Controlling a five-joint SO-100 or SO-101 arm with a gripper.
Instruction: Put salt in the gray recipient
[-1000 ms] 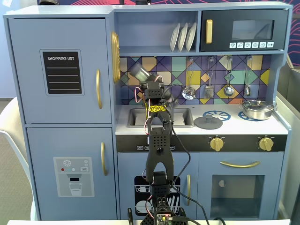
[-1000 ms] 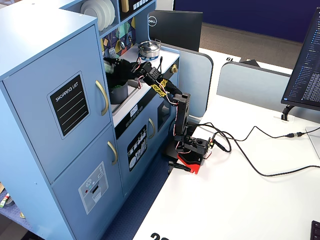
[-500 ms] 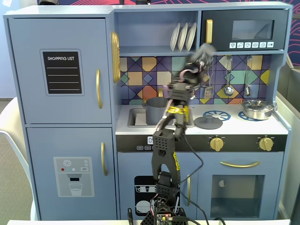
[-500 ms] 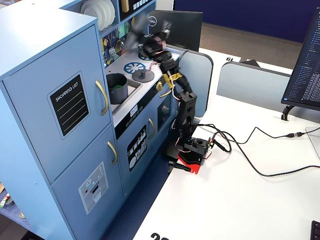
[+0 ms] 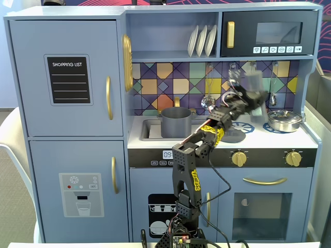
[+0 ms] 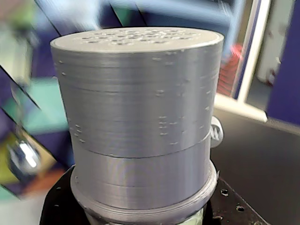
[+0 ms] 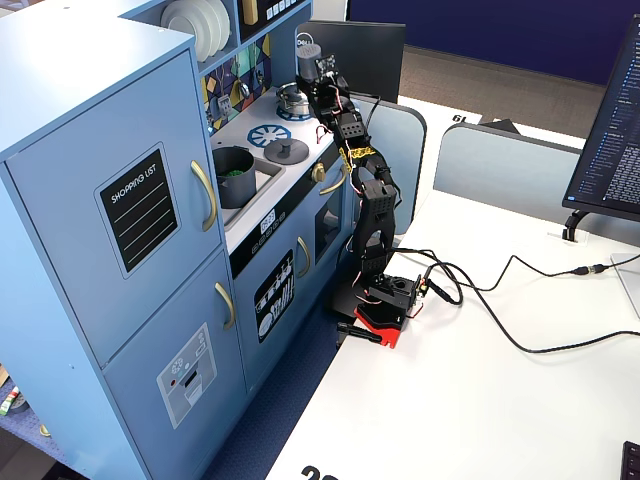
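Observation:
The salt shaker (image 6: 140, 103), a gray ribbed cylinder with a perforated top, fills the wrist view. My gripper (image 6: 140, 213) is shut on its lower part. In a fixed view the gripper (image 5: 247, 98) holds the blurred shaker (image 5: 253, 82) tilted in the air above the stove top, to the right of the sink. The gray recipient (image 5: 176, 122), a matte gray pot, stands in the sink, to the left of and below the shaker. In the other fixed view the pot (image 7: 233, 176) shows something green inside, and the shaker (image 7: 308, 54) is raised near the back wall.
A flat gray knobbed lid (image 5: 232, 136) lies on the stove under the arm. A shiny steel lidded pan (image 5: 283, 120) stands at the right burner. White plates (image 5: 201, 40) sit on the shelf above. Cables run over the white desk (image 7: 480, 400).

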